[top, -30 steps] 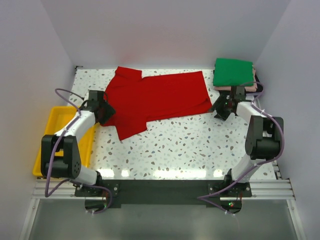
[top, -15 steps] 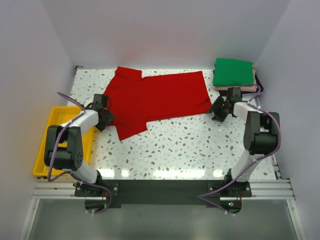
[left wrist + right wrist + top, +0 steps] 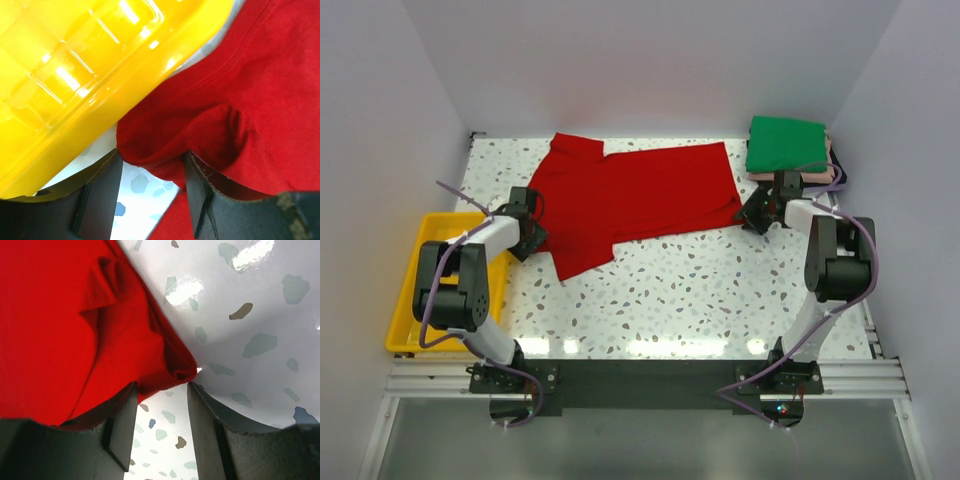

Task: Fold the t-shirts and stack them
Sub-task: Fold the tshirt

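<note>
Backdrop: plain white walls (image 3: 650, 60) around a speckled tabletop (image 3: 720, 290).
Yellow tray (image 3: 430, 240): left of the red t-shirt (image 3: 630, 195), on the tabletop at its left edge. The left wrist view shows its glossy rim close to the shirt's hem.
Left gripper (image 3: 532, 232): at the red t-shirt's left sleeve. Only the wrist view shows the jaws, parted, with a bunched fold of red cloth between them.
Red t-shirt: spread flat across the far half of the tabletop, unfolded.
Right gripper (image 3: 756, 212): at the red t-shirt's near right corner. The wrist view shows the jaws apart, with the curled corner just ahead of the gap.
Green t-shirt (image 3: 786, 143): folded, right of the red t-shirt, on top of other folded cloth (image 3: 820, 177). It is seen only from above.
</note>
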`<state>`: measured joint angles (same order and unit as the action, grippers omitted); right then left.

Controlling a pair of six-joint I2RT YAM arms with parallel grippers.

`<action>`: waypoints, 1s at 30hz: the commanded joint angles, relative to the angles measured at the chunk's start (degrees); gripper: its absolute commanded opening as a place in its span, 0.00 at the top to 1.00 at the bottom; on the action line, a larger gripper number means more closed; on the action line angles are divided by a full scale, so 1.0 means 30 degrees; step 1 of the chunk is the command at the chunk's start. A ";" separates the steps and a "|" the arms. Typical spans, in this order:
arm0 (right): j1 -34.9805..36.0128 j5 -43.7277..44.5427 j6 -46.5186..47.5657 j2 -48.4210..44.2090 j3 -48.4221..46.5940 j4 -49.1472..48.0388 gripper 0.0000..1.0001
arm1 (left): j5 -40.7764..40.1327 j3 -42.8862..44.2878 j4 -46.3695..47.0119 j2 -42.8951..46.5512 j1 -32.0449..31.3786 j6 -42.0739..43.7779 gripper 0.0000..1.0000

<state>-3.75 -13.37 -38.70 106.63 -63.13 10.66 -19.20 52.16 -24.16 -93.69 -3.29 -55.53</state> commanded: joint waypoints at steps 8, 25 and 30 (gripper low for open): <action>0.0077 0.0969 -0.0197 0.0961 -0.0899 -0.0447 0.72 | -0.0719 0.0747 0.0260 -0.0967 0.0071 -0.0008 0.71; -0.1064 0.1496 0.1180 -0.2728 0.1149 0.2629 1.00 | 0.1184 -0.1008 -0.0851 0.2341 0.0071 0.0580 1.00; -0.1767 0.1525 0.1649 -0.4193 0.3171 0.2981 1.00 | 0.1830 -0.2822 -0.1173 0.4096 0.0071 0.0462 1.00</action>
<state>-7.70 -10.96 -35.90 97.38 -56.10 17.43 -14.06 46.41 -25.47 -85.08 -3.29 -54.46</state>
